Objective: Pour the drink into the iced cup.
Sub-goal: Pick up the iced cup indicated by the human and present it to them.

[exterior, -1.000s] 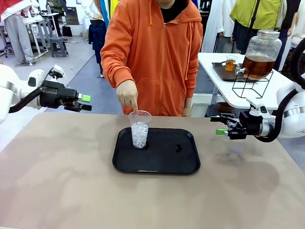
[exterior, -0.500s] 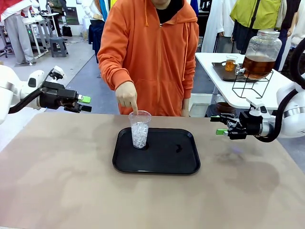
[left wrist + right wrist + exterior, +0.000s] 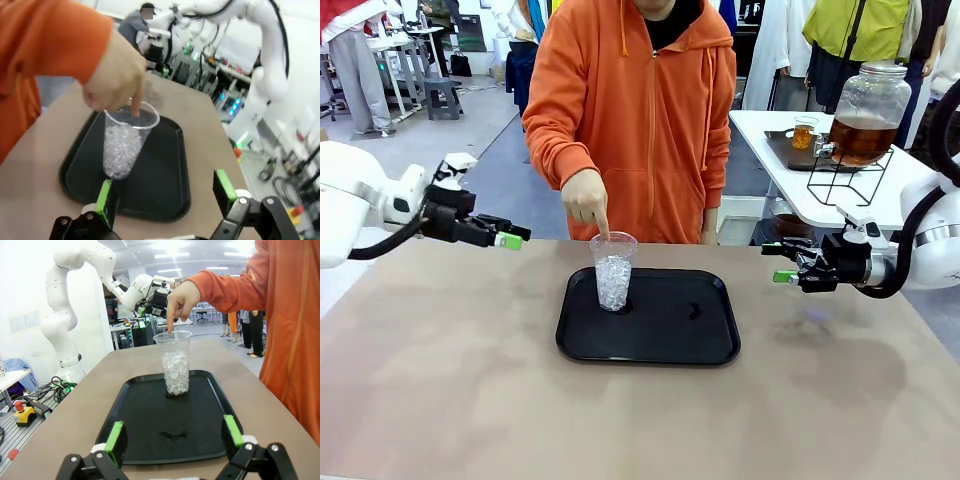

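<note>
Only 1 thing has moved in the last second: your left gripper (image 3: 515,237) has dropped lower and swung in toward the iced cup (image 3: 614,270). It's now mid-left of the frame, just over the table's far edge. The right gripper (image 3: 778,263) hasn't budged at mid-right.

Both have their jaws spread wide with nothing in them.

The cup stands on the left part of the black tray (image 3: 680,335), centre frame. The person's hand (image 3: 585,197) is pointing 1 finger down into its mouth.

The drink (image 3: 860,140) is way off in the upper right, in a big glass jar on a white side table.

My guess is the left is lining up on the cup, but pouring can't start until something's holding the drink.

The left forearm runs nearly level, with its fingers aimed right and slightly down at the cup.
</note>
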You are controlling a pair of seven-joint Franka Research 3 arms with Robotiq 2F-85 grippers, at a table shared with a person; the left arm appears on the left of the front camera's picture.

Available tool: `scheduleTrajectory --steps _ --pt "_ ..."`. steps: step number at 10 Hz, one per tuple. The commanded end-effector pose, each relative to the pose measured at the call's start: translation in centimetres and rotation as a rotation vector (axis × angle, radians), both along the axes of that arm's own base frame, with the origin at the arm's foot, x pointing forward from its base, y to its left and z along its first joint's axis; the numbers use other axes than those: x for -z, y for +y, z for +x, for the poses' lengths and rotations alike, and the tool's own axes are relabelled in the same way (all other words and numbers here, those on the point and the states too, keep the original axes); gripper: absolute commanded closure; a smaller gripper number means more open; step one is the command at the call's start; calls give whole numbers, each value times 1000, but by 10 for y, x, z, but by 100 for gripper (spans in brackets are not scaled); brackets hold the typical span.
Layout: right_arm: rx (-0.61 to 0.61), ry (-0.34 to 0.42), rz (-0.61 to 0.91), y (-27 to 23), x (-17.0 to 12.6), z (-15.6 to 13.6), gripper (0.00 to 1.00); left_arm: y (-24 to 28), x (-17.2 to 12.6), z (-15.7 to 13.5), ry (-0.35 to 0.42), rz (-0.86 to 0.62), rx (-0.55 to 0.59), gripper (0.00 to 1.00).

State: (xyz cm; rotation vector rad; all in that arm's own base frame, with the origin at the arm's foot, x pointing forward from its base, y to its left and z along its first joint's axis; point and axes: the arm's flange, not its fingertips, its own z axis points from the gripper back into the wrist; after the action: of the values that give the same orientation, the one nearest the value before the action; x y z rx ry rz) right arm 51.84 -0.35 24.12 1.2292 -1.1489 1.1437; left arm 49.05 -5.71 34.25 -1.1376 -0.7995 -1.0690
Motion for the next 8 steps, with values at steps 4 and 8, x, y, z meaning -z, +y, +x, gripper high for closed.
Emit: scheduleTrajectory --steps 4,8 --pt "2 -6 5 1 -3 1 0 -14 33 -12 -279 -42 -61 0" --pt "2 -6 5 1 -3 1 0 -9 28 -10 -234 23 -32 0"
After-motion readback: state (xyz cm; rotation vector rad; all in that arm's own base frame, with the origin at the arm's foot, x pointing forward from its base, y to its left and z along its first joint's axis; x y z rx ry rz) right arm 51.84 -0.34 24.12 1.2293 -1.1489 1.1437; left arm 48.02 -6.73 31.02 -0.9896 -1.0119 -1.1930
